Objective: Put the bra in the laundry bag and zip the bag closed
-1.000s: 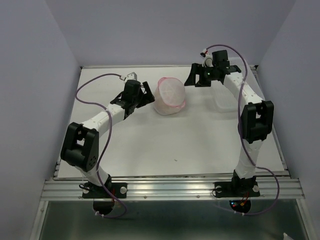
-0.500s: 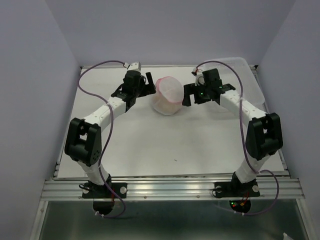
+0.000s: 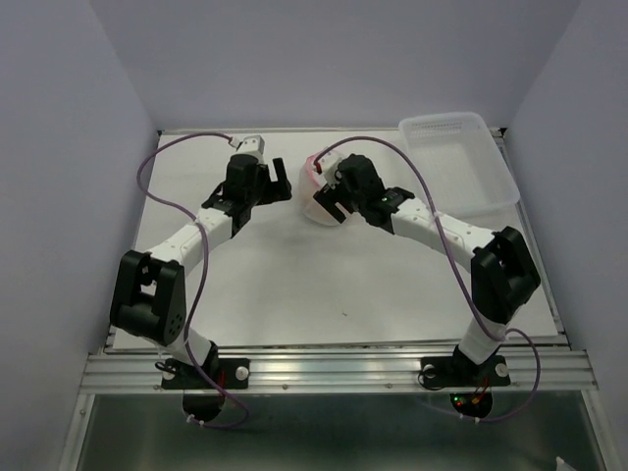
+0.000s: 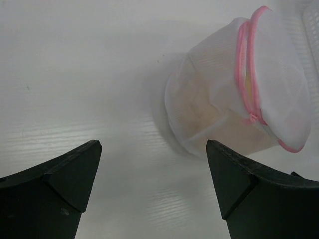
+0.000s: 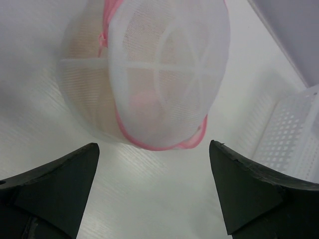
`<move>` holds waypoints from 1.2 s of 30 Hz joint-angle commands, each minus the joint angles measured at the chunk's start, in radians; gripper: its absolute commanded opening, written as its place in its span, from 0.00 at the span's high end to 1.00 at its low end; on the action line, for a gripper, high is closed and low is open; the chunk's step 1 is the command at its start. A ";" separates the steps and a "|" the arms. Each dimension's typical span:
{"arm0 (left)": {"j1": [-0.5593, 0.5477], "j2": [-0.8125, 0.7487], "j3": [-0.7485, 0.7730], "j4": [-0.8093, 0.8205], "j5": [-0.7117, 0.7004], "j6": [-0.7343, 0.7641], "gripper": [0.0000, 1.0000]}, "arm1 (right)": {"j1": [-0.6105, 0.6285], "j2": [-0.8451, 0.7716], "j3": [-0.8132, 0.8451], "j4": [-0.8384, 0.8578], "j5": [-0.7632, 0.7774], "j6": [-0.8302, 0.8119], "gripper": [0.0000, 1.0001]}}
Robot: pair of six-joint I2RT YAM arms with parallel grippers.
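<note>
left pincer [image 4: 153,145] and right pincer [image 5: 153,145] stand wide and empty, flanking the laundry bag [image 4: 234,94] so we can brace it; the bra [image 4: 204,107] shows inside.

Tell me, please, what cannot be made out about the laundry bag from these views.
Top view: the right gripper covers much of the laundry bag.
Wrist views: the bra is only a peach blur behind mesh, its shape unclear.
Whether the zipper is fully shut cannot be told.
</note>
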 commanded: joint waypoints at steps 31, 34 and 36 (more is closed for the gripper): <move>0.018 -0.134 -0.146 0.150 0.160 0.039 0.01 | -0.010 0.151 0.039 0.326 -0.111 -0.268 0.86; 0.018 -0.114 -0.137 0.183 0.220 0.111 0.01 | -0.010 0.126 0.028 0.311 -0.158 -0.283 0.91; 0.018 -0.089 -0.119 0.181 0.213 0.144 0.01 | -0.019 0.118 0.032 0.299 -0.168 -0.289 0.91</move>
